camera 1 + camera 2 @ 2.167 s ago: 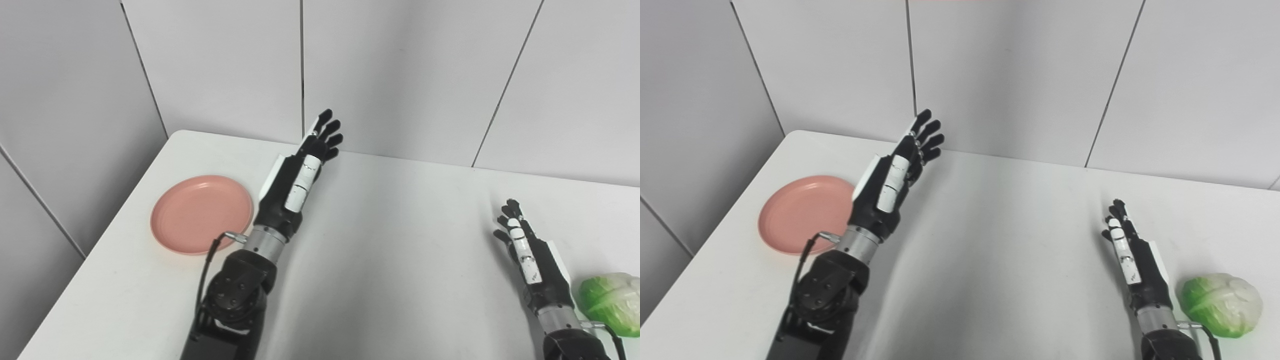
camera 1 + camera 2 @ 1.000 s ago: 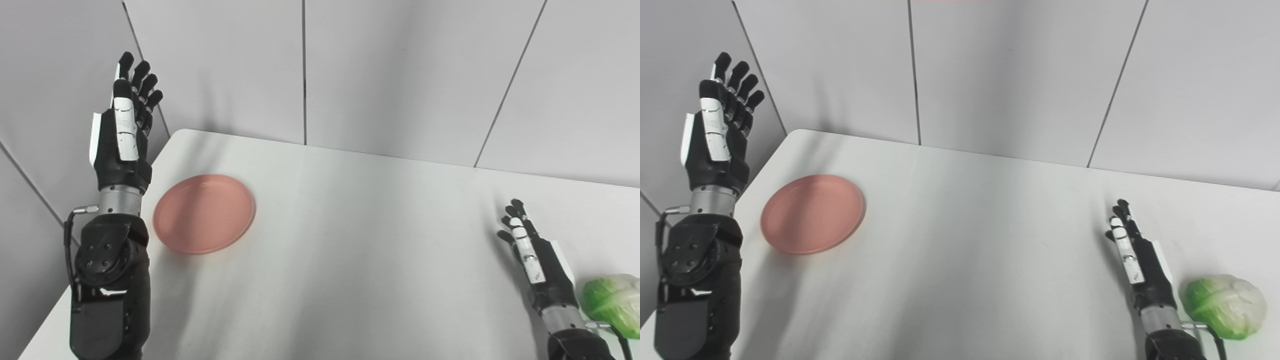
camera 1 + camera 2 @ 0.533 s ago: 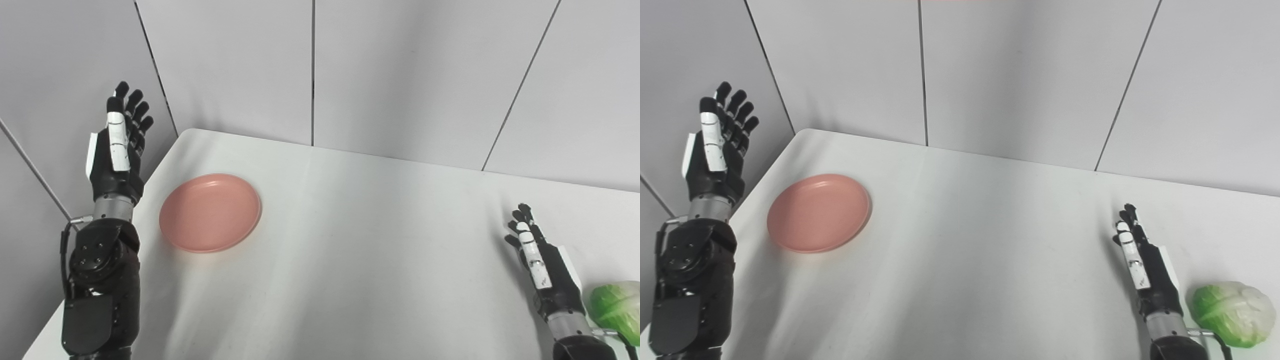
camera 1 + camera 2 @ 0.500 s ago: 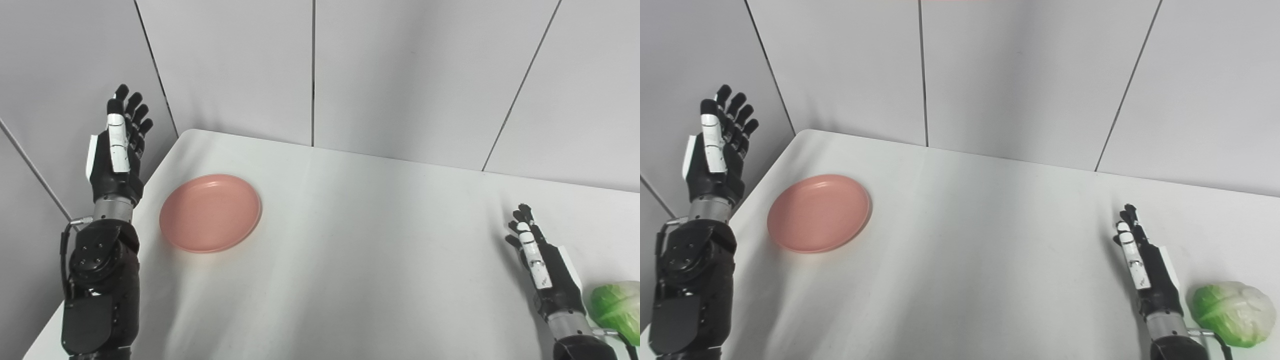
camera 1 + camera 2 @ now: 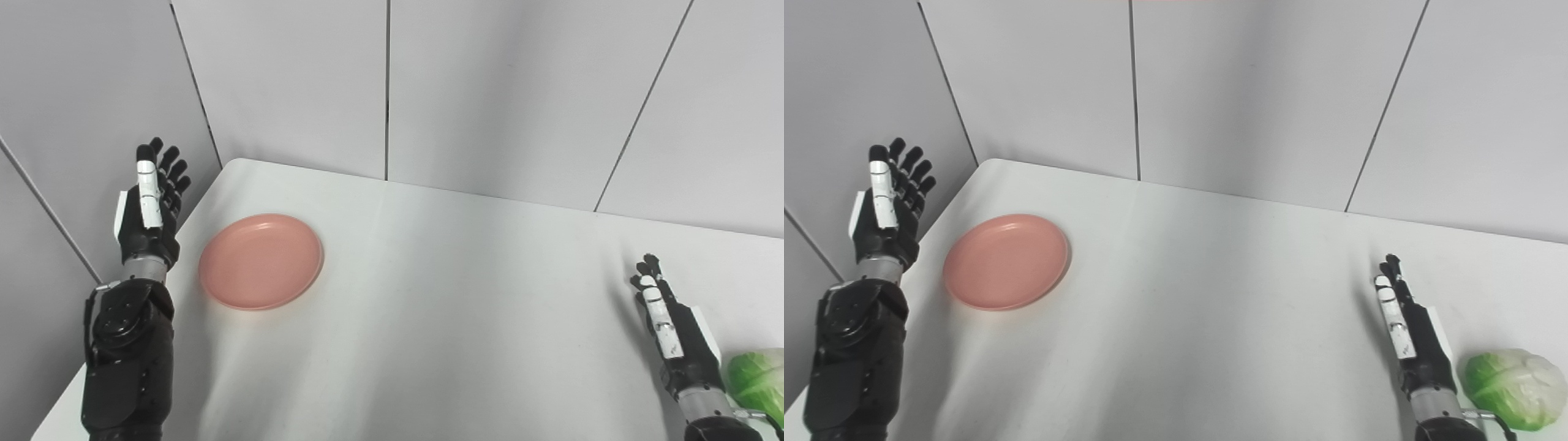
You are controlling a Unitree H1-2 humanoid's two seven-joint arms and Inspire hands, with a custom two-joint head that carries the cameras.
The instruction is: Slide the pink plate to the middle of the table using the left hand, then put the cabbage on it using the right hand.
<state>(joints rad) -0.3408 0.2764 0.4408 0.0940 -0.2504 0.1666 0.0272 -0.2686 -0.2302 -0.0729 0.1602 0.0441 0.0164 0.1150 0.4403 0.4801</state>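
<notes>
The pink plate (image 5: 261,260) lies flat on the white table (image 5: 429,294) near its left edge. My left hand (image 5: 149,205) is raised at the table's left edge, just left of the plate and apart from it, open with fingers pointing up. At the lower right, my right hand (image 5: 1413,334) is held edge-on above the table, open and empty. The green and white cabbage (image 5: 1513,389) sits on the table just right of that hand's wrist, untouched.
Grey wall panels (image 5: 490,92) stand behind the table and along its left side. The table's rounded back-left corner (image 5: 236,164) is close to the left hand.
My left arm swung from the table's middle, over the plate, to beyond its left edge and has since come lower. The camera drifted slightly. Plate, cabbage and right hand have stayed put.
</notes>
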